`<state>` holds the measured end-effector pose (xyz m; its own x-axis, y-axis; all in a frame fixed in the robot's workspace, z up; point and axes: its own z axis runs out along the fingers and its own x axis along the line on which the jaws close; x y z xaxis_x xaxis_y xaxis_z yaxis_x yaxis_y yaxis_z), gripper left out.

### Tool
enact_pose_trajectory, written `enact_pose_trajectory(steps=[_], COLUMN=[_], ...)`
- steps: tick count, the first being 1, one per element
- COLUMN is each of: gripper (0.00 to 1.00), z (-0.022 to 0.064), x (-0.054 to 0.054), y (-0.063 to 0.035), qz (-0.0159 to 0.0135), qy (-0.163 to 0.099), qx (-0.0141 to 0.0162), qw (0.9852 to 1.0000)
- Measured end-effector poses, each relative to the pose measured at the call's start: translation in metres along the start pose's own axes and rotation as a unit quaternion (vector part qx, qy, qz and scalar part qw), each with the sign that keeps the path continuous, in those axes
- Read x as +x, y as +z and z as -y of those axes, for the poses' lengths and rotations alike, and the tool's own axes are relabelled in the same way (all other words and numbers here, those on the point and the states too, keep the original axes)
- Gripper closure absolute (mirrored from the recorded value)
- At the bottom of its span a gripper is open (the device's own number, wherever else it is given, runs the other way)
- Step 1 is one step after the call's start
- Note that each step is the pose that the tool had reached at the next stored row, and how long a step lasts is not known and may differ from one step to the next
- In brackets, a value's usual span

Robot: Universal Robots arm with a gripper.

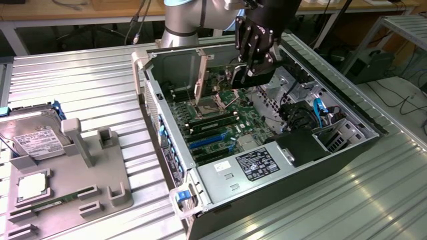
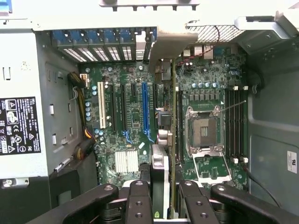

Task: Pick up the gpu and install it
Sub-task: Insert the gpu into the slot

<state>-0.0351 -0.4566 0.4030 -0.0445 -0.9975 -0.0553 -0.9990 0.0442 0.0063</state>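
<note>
Open PC case (image 1: 313, 195), side panel off. Mobo (image 2: 126, 116) lay flat inside. Gpu (image 2: 173, 140) hung edge-on over mobo, betw. blue slot (image 2: 145, 107) & CPU socket (image 2: 204, 133). Gripper (image 2: 163, 186) fingers pinched gpu from both sides.

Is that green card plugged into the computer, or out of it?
Out, it seems: the gpu hangs edge-on above the motherboard, clamped between the fingers.
</note>
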Motion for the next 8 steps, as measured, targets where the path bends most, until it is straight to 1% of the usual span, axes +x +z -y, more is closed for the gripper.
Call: enact_pose_trajectory(steps=[1, 2, 6, 8], gripper=[0.72, 0.72, 0.72, 0.72], z=[0.0000, 0.0000, 0.0000, 0.0000], x=[0.000, 0.000, -0.001, -0.001], y=[0.0007, 0.0018, 0.0098, 0.0120], qz=[0.0000, 0.0000, -0.0001, -0.0001], qy=[0.000, 0.000, -0.006, -0.009], qx=[0.0008, 0.0010, 0.0007, 0.0005], qw=[1.0000, 1.0000, 1.0000, 1.0000])
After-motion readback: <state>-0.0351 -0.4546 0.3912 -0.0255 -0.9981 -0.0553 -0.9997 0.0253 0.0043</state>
